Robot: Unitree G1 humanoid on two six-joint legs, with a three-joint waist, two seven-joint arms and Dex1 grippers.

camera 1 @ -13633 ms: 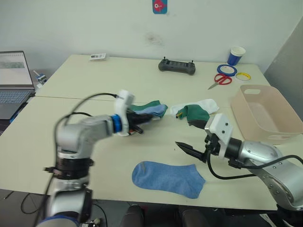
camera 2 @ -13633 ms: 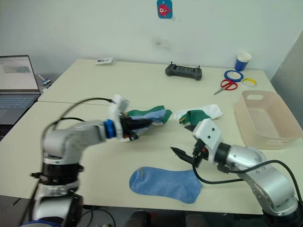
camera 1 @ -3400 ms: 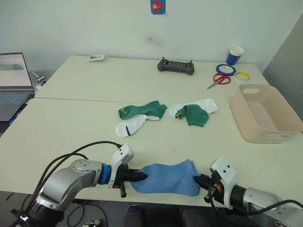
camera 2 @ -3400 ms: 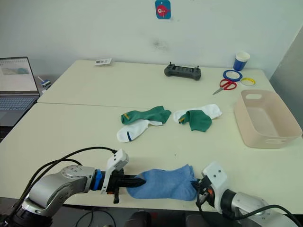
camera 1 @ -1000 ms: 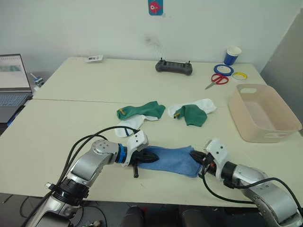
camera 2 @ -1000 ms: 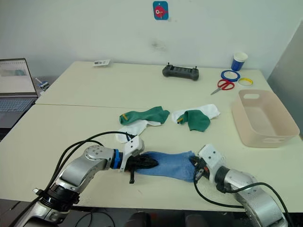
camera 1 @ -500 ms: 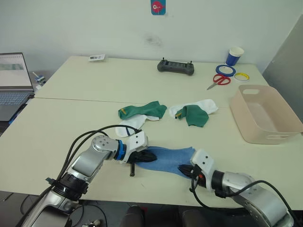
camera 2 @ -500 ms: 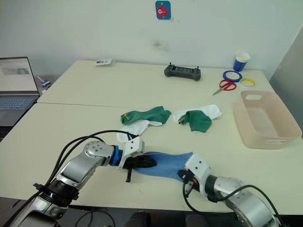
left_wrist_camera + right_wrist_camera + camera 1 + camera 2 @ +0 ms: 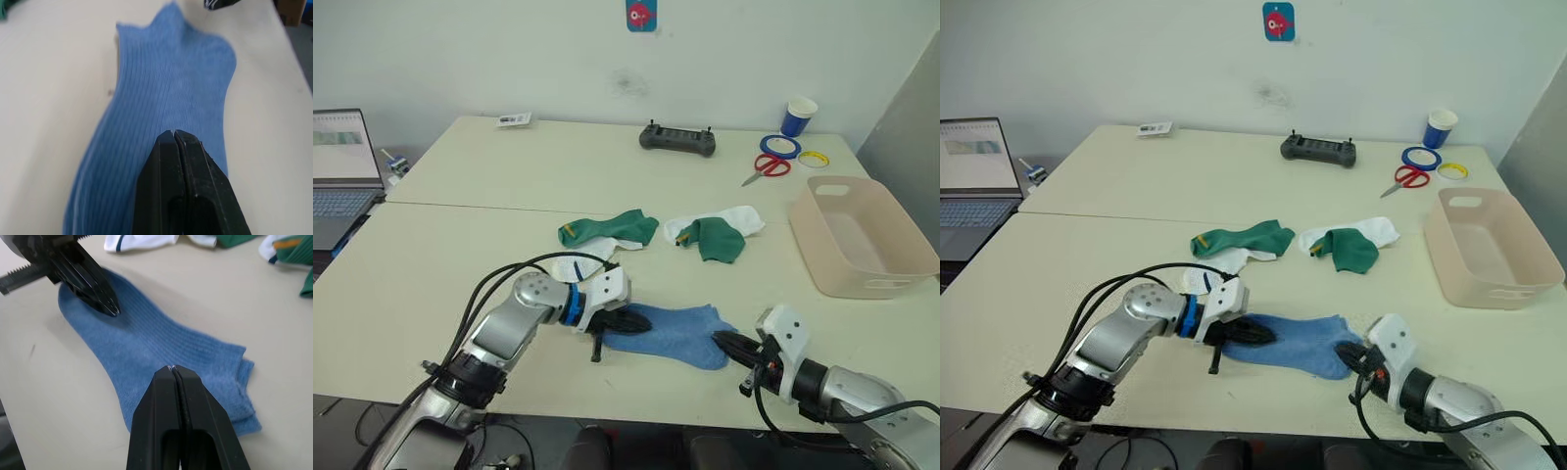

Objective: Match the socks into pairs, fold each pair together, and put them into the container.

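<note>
Two light blue socks (image 9: 674,334), one on the other, lie flat near the table's front edge; their cuff end (image 9: 243,382) shows layered edges. My left gripper (image 9: 639,320) is shut, its tips resting on the socks' left end (image 9: 166,88). My right gripper (image 9: 718,340) is shut with nothing in it, its tips at the socks' right end. Farther back, a dark green sock (image 9: 607,228) overlaps a white sock (image 9: 576,265). Another green sock (image 9: 717,238) lies on a white sock (image 9: 729,217). The beige container (image 9: 897,264) stands at the right.
A laptop (image 9: 337,166) sits at the far left. A black controller (image 9: 677,138), red scissors (image 9: 766,166), tape rolls (image 9: 781,145), a blue cup (image 9: 800,114) and a small card (image 9: 514,118) lie along the back of the table.
My right gripper has drawn back to the right, off the socks' lower edge to their cuff end. The socks now lie longer and flatter. The left gripper has edged slightly right.
</note>
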